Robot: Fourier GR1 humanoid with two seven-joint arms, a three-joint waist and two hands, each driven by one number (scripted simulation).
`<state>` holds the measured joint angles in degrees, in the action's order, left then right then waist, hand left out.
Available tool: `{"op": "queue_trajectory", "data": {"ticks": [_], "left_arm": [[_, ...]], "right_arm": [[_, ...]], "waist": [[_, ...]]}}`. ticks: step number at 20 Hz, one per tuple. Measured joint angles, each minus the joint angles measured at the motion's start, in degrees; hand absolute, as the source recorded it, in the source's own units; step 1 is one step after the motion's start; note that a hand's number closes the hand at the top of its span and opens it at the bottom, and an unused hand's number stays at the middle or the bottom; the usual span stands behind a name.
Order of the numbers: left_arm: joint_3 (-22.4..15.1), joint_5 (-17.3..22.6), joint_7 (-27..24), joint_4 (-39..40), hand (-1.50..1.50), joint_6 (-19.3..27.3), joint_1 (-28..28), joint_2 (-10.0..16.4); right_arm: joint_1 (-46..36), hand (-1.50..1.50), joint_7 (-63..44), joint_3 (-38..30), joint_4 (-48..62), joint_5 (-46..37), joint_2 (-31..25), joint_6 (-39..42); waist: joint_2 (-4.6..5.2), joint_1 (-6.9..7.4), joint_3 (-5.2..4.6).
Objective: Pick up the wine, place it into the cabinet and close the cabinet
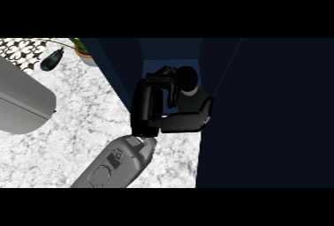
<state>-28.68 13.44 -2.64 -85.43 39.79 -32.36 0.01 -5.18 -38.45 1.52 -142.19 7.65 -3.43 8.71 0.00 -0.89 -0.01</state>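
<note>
Mottled white counter [58,150] lies below and left of hand; dark blue cabinet [267,110] stands right of it. Left hand [145,103] is at cabinet opening, fingers and thumb curled round wine [187,78]. Dark bottle with pale label sits against hand's right side; whether it rests on shelf, cannot tell. Potted plant [85,55] stands beyond hand, to left. Grey object [23,106] sits far left.
</note>
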Motion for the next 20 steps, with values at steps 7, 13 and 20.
{"op": "queue_trajectory", "data": {"ticks": [7, 13, 20], "left_arm": [[1.26, 3.93, -5.99, 4.93, 1.50, -1.25, 0.95, 0.10], [0.83, 3.22, -11.03, 11.81, 1.50, -1.62, 1.32, 0.36], [1.90, 3.58, -16.81, 17.80, 1.50, -1.25, 0.31, 0.08]], "right_arm": [[0.02, -1.50, 1.00, -0.28, 0.43, -0.24, 0.07, 0.23], [-0.87, -1.50, -0.34, -0.17, 0.30, -0.31, -0.23, -0.36], [-0.22, -1.50, 0.90, -1.01, 0.55, -0.16, -0.03, 0.08]], "waist": [[0.01, 0.22, 0.00], [0.00, 0.16, 0.00], [0.02, 0.18, 0.00]]}}
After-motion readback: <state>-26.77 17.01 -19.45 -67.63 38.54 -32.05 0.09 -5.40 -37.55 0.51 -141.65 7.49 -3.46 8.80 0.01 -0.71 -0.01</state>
